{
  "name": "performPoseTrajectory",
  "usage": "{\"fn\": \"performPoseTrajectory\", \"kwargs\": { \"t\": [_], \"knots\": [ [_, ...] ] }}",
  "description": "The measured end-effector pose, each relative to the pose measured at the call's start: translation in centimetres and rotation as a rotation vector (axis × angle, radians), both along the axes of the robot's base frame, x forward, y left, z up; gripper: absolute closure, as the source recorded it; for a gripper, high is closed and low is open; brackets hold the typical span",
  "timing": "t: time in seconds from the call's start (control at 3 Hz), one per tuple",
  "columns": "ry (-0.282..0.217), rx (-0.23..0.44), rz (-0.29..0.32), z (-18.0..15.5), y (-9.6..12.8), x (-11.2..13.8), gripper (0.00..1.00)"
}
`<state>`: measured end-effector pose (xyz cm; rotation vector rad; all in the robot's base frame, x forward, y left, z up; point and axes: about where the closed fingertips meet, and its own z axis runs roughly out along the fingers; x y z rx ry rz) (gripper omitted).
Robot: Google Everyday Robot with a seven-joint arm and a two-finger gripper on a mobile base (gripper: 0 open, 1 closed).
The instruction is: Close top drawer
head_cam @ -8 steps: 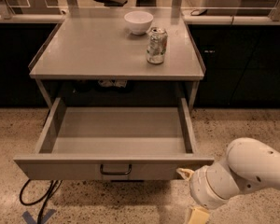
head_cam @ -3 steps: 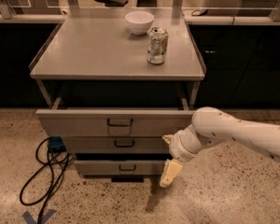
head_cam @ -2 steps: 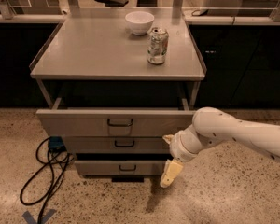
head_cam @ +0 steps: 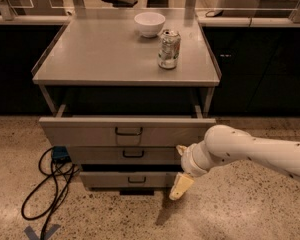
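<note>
Top drawer (head_cam: 90, 131), wide, shallow and grey-beige, with a small dark wire handle at its centre, sits under the table (head_cam: 115, 54) top. It juts out past the two lower fronts (head_cam: 100, 155). Just below its right end hangs the pincer (head_cam: 176, 172), released.

Your grey tabletop (head_cam: 90, 54), white bowl (head_cam: 149, 23) at its 1 o'clock, can (head_cam: 169, 49) at its 3, black cable (head_cam: 45, 189) on the floor (head_cam: 250, 209) at 8 o'clock, gripper (head_cam: 182, 167) low at 5, fingers apart.

Top drawer (head_cam: 90, 131) seemingly slightly open; tool (head_cam: 180, 170) just below its right end.
</note>
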<state>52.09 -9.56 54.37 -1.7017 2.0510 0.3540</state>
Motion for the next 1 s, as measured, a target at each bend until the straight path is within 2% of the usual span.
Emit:
{"fn": "performPoseTrajectory", "kwargs": {
  "t": [0.33,0.67,1.0],
  "knots": [
    [-0.1,-0.028,-0.124,0.4,-0.4,2.9,0.0],
    [-0.185,-0.045,-0.219,1.6,-0.8,5.5,0.0],
    [-0.236,-0.042,-0.277,2.9,-0.4,10.3,0.0]
  ]
}}
